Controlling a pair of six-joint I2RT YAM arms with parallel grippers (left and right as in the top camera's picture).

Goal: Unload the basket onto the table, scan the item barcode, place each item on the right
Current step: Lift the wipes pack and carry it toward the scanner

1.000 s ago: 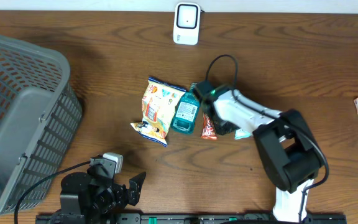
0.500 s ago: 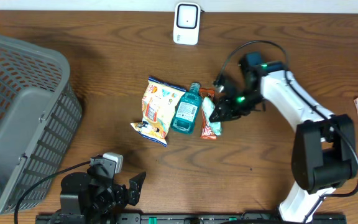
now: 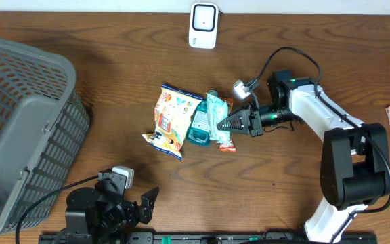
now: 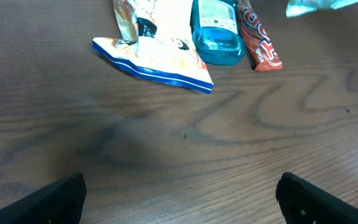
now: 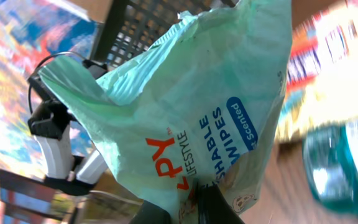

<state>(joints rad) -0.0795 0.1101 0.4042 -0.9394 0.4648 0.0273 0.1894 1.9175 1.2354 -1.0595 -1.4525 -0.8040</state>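
Wipes pack [image 3: 214, 115] sits clamped in right end effector [image 3: 226, 124].

The wood-grain worktop [image 4: 185, 149] fills most of the frame. Along the top edge, left of centre, lies a crumpled snack bag [image 4: 160, 53] in white, orange and blue. A blue bottle [image 4: 216, 31] lies against the bag's right side, and a red wrapper [image 4: 260, 40] lies just beside the bottle. A blurred pale green packet [image 4: 322, 5] shows in the upper right corner. The left hand [image 4: 179, 186] has its dark fingers [image 4: 55, 202] spread wide in the two lower corners, with nothing between them.
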